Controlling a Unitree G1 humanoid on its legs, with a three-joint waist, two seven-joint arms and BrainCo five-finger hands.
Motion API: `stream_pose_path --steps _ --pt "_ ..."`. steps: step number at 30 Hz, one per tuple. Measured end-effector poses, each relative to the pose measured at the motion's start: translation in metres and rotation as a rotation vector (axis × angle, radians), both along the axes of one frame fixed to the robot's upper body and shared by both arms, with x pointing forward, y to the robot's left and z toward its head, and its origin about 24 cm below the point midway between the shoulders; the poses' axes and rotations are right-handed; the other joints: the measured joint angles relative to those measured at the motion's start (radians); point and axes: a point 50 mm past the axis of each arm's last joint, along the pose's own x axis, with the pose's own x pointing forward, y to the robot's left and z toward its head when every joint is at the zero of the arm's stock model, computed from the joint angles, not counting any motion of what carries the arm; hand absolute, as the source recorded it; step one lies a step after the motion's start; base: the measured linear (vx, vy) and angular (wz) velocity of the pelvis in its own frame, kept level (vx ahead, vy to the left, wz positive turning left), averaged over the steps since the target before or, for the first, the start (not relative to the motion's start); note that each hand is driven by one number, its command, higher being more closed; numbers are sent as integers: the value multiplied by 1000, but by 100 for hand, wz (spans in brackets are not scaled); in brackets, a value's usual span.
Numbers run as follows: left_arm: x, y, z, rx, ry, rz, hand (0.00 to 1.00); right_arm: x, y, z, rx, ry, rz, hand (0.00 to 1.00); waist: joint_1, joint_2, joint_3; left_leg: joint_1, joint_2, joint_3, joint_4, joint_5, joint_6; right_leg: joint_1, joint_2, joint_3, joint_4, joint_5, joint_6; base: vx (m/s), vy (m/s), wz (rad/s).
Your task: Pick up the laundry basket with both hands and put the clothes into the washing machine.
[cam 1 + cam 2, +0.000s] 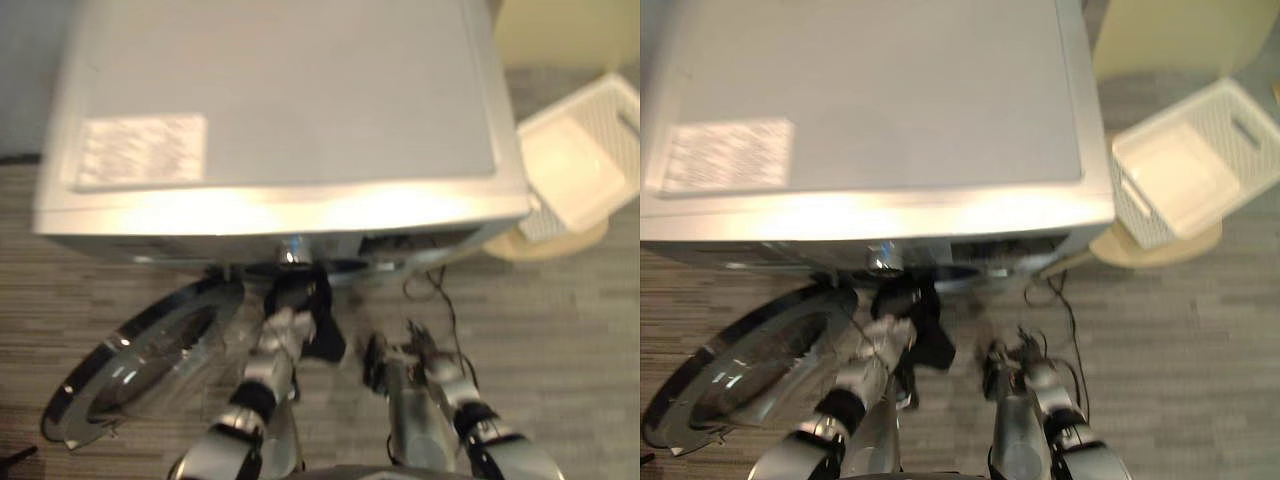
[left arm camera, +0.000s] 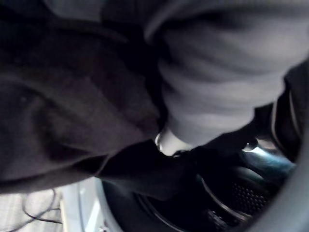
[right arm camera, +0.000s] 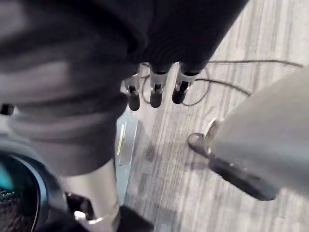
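The silver washing machine (image 1: 280,100) stands in front of me, its round glass door (image 1: 140,365) swung open to the lower left. My left hand (image 1: 283,330) is at the drum opening, wrapped in a black garment (image 1: 318,310) that hangs down from it. In the left wrist view the dark cloth (image 2: 72,121) covers the hand, and the drum (image 2: 241,193) shows past it. My right hand (image 1: 425,355) hovers lower over the floor to the right of the opening; its fingers (image 3: 153,89) are straight and hold nothing. The white laundry basket (image 1: 1185,170) sits at the right and looks empty.
The basket rests on a low round stool (image 1: 1160,250) beside the machine's right corner. A thin black cord (image 1: 445,300) trails over the wood-pattern floor (image 1: 560,330) below the machine's front. The open door takes up the floor at the left.
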Motion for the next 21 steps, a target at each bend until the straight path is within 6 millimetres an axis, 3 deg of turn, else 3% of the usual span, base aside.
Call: stream_pose_path --steps 1,2,6,8,17,21 --pt "12 -8 25 -10 -78 -1 100 9 17 16 32 -70 19 0 9 -31 27 -63 4 4 88 -36 8 -83 -26 11 108 -34 4 -194 85 -12" --pt "17 -16 39 -44 -119 0 100 13 34 26 51 -116 55 0 11 -36 35 -136 14 -3 189 -74 19 -158 -46 16 208 -67 0 -180 89 -18" --pt "25 -21 65 -144 -176 80 100 21 85 68 177 -280 129 0 9 -34 37 -329 46 -25 418 -161 37 -365 -66 49 427 -132 -4 -133 61 -17" --pt "30 -19 82 -180 -218 110 100 22 97 82 227 -333 140 0 3 -33 37 -420 54 -47 491 -178 41 -446 -71 57 495 -147 -2 -132 12 -4" --pt "49 -7 184 -405 -453 229 100 20 99 107 326 -444 119 0 -17 -35 36 -712 58 -77 670 -199 46 -741 -93 91 670 -158 -13 -99 -32 -3" --pt "53 21 234 -475 -562 311 100 19 96 129 409 -549 121 0 -43 -37 35 -792 77 -82 682 -195 50 -818 -84 83 672 -142 -31 -33 -45 -12"
